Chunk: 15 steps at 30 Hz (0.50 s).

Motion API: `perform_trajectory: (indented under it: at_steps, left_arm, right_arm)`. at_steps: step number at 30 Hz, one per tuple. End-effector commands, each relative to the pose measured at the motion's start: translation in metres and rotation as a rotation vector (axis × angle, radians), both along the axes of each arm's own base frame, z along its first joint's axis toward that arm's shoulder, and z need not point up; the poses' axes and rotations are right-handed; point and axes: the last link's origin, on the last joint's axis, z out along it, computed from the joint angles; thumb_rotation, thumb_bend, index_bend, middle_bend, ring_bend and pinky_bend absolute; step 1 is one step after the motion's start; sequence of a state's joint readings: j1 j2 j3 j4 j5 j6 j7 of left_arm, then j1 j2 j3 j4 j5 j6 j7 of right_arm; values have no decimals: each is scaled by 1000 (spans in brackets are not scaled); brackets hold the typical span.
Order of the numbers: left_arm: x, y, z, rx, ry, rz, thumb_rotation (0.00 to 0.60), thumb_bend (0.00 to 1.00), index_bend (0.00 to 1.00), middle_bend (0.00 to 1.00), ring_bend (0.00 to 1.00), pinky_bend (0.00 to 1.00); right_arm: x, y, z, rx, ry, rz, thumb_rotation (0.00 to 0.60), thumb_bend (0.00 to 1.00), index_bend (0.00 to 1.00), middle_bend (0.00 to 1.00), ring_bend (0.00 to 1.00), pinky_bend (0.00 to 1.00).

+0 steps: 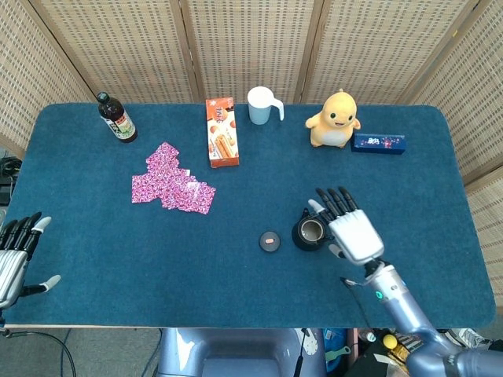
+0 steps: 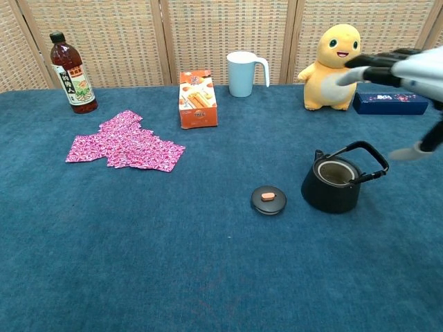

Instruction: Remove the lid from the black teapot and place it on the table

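Lid (image 2: 268, 200) lying flat on the table (image 2: 173, 263), just left of the open teapot (image 2: 333, 185).

Your right hand (image 1: 350, 230) is hovering, fingers spread and holding nothing, close to the teapot's handle; a careless sweep could be knocking the pot over. The lid is showing its small orange knob upward, dark and round. Your left hand (image 1: 14, 258) is idling open at the table's edge.

Open counter (image 2: 173, 277) is seen along the near edge. Centre-right is occupied by lid (image 2: 268, 199) and teapot (image 2: 336, 183), set just apart.
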<state>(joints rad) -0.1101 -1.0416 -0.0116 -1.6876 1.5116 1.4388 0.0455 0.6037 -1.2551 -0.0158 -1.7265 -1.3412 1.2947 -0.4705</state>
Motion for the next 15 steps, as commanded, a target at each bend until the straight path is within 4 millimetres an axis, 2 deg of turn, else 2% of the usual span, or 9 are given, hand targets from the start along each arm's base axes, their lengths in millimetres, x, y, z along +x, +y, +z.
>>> perform_trajectory:
  at_steps: [1,5,10,15]
  left_arm:
    - [2,-2,-1,2,3,-6,600,120,0,0,0,0]
    - [3,-4,-2,5,7,-13,600,120,0,0,0,0]
    - [5,-6,-2,9,7,-19,600,120,0,0,0,0]
    - [5,-7,-2,4,10,-19,600,120,0,0,0,0]
  right_arm:
    - [-64,35,34,-47,31,-69,600,0,0,0,0,0]
    - [-83,58,44,-93,-5,-117,600,0,0,0,0,0]
    - [-94,79,51,-151,-64,-159,600,0,0,0,0,0]
    - [-98,87,55,-192,-100,-189,600,0,0,0,0,0]
